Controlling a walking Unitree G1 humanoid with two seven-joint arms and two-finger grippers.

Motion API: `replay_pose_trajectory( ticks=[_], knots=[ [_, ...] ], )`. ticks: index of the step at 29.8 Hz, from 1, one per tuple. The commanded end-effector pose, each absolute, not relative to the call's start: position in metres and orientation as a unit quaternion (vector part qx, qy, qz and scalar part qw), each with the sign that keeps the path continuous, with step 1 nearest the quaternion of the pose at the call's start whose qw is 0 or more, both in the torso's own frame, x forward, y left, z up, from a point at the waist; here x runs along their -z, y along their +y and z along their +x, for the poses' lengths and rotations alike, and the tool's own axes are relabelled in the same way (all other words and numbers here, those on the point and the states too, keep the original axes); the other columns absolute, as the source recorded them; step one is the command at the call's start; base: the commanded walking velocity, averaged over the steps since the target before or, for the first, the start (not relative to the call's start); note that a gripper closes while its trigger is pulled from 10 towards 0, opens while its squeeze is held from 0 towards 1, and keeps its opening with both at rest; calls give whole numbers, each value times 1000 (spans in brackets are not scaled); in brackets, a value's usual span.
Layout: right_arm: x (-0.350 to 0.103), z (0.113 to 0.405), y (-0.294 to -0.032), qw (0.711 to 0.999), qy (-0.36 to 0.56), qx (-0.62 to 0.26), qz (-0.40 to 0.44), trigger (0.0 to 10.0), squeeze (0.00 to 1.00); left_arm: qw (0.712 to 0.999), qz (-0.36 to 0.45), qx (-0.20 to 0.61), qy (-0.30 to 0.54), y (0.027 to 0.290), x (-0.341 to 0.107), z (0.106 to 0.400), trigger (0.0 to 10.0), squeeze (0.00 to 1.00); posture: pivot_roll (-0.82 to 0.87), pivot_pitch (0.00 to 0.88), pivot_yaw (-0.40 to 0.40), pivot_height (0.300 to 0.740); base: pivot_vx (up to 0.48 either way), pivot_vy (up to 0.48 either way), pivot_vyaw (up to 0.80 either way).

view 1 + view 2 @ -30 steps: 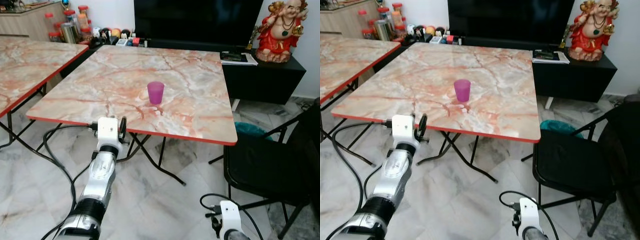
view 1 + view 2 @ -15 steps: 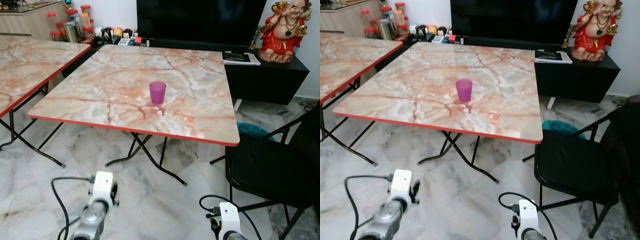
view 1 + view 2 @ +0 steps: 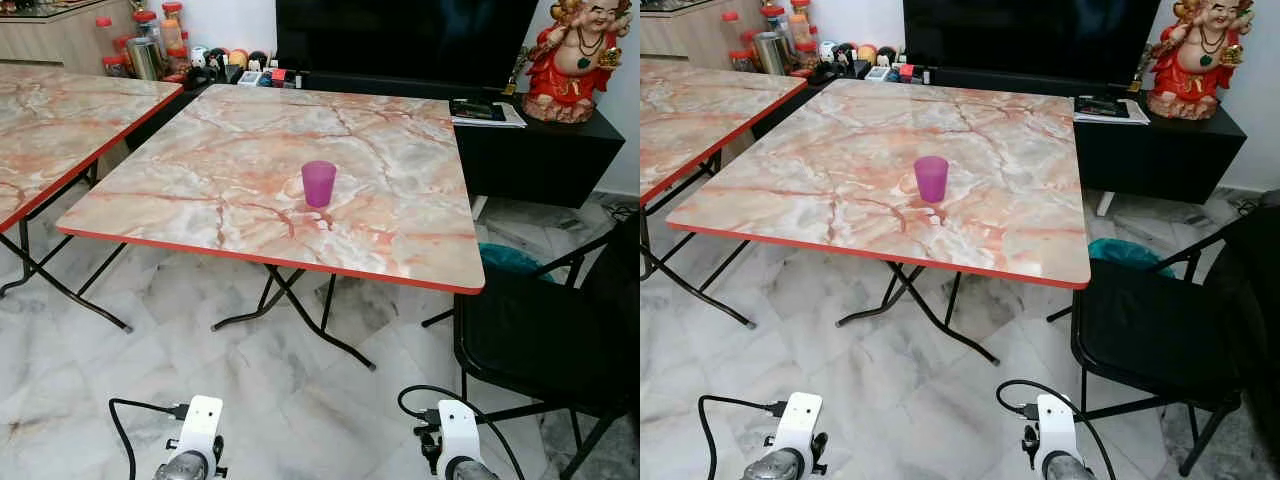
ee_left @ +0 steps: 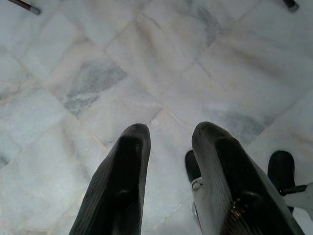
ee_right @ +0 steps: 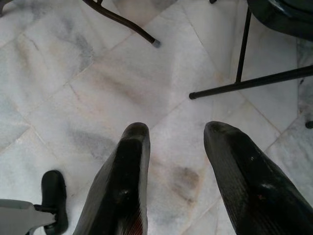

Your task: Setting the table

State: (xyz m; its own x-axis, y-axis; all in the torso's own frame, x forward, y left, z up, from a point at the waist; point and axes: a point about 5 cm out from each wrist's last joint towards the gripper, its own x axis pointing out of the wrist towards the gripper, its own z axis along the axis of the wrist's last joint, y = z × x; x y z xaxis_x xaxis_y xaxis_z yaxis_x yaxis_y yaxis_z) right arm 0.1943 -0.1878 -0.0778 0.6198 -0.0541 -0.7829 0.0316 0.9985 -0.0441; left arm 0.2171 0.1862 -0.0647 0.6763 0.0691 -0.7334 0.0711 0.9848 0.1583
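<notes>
On the table (image 3: 400, 240), purple cup (image 3: 319, 184), well apart from both released end effectors (image 4: 168, 142) (image 5: 178, 142).

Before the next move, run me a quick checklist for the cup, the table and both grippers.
1. Cup upright on table: ok.
2. Cup away from the table edges: ok.
3. Left gripper open and holding nothing, hanging over the floor: ok.
4. Right gripper open and holding nothing, hanging low: ok.
5. Chair close to the table's right corner: not ok.
6. Anything inside the cup: cannot tell.
</notes>
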Motion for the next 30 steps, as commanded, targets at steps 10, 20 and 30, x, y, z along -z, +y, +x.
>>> replay_pose_trajectory(
  ticks=[10, 20, 30],
  knots=[
    [76, 199, -185, 904, 426, 29, -3, 10000, 0, 900, 94, -9, 425, 192, 69, 209, 10000, 0, -73, 0, -24, 736, 0, 480, -372],
    [73, 205, -180, 909, 415, 28, 5, 10000, 0, 897, 105, -4, 429, 191, 70, 210, 10000, 0, -71, 0, -11, 736, 0, 480, 0],
    [65, 219, -173, 919, 393, 21, 17, 10000, 0, 907, 113, 17, 406, 185, 64, 219, 10000, 0, -68, 0, -5, 736, 0, 129, 0]
  ],
)
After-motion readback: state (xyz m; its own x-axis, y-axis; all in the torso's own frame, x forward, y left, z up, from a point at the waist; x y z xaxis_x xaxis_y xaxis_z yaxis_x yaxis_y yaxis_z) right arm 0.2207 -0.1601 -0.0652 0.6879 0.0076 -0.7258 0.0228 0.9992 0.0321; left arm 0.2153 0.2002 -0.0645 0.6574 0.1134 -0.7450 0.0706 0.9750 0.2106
